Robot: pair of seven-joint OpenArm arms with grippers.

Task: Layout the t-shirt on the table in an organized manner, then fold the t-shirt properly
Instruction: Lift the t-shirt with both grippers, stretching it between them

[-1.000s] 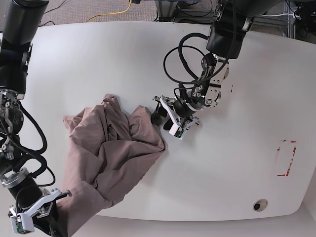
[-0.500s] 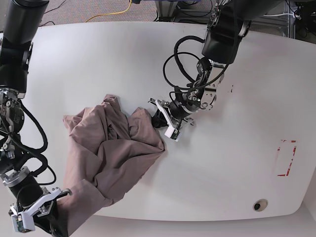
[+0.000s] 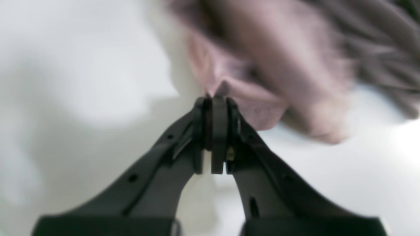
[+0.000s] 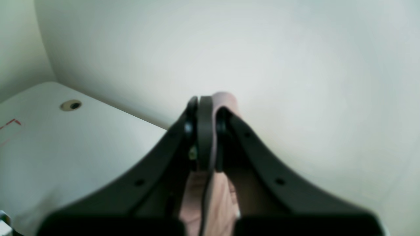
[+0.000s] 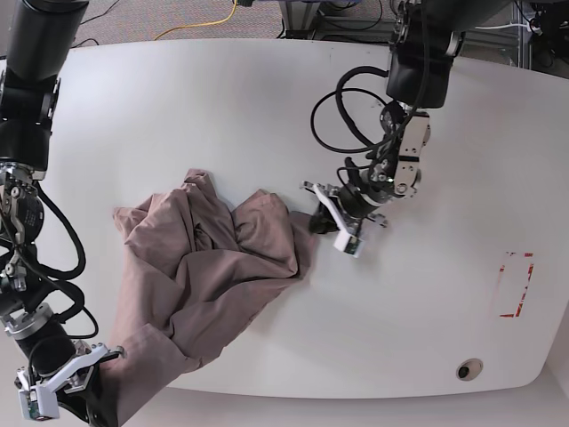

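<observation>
Slippage is judged the main risk: the shirt (image 5: pixel 204 276), bunched at centre-left of the desk (image 5: pixel 427 302), is pinched by both closed jaws only at thin edges, which could be lost under a sharp pull.

A yellow cable (image 5: pixel 200 24) on grey carpet (image 5: pixel 151 16) beyond the far edge, beside dark equipment frames (image 5: pixel 329 13).
</observation>
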